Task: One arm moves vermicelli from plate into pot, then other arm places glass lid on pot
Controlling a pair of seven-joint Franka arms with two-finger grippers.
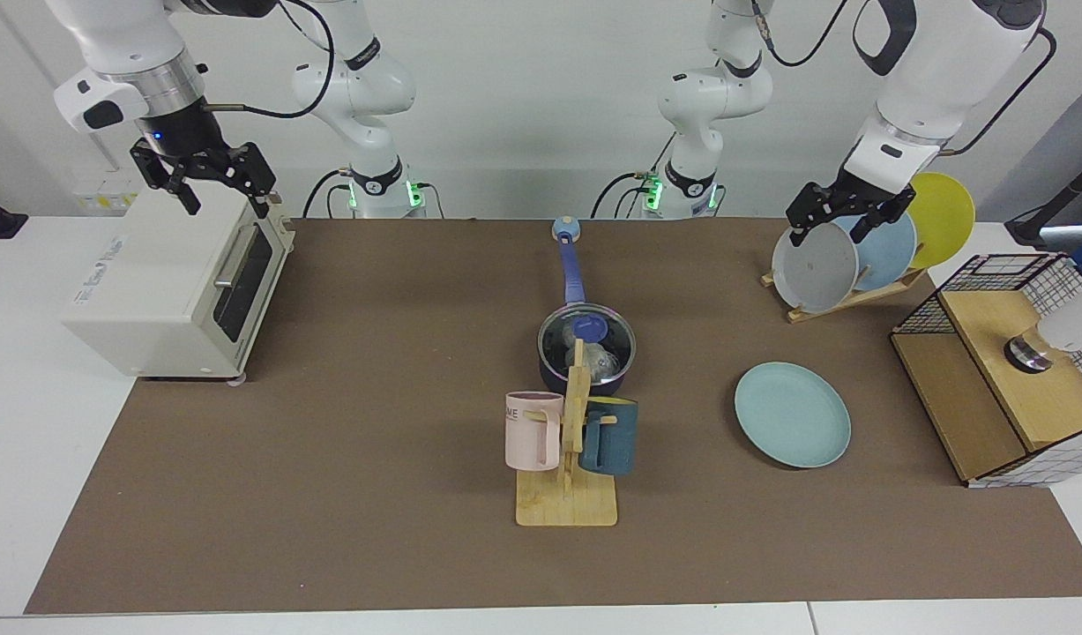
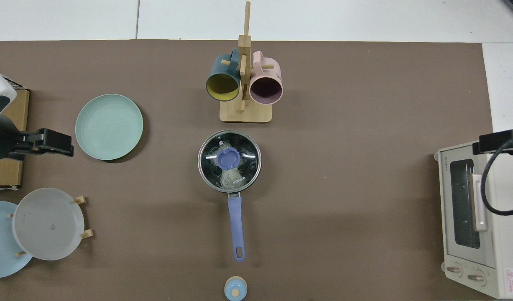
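Glass lid (image 2: 229,161) seated on pot (image 2: 231,196), vermicelli (image 2: 228,175) inside, teal plate (image 2: 109,126) bare beside.

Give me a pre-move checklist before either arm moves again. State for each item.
1. Vermicelli in the pot: ok, seen through the glass.
2. Lid seated on the pot: ok, it lies level on the rim.
3. Plate bare: ok, nothing left on it.
4. Right gripper off the lid: ok, open, holding nothing, up over the toaster oven.
5. Left gripper off the task things: ok, open, waiting by the plate rack.
6. Pot handle free: ok, nothing touches it.
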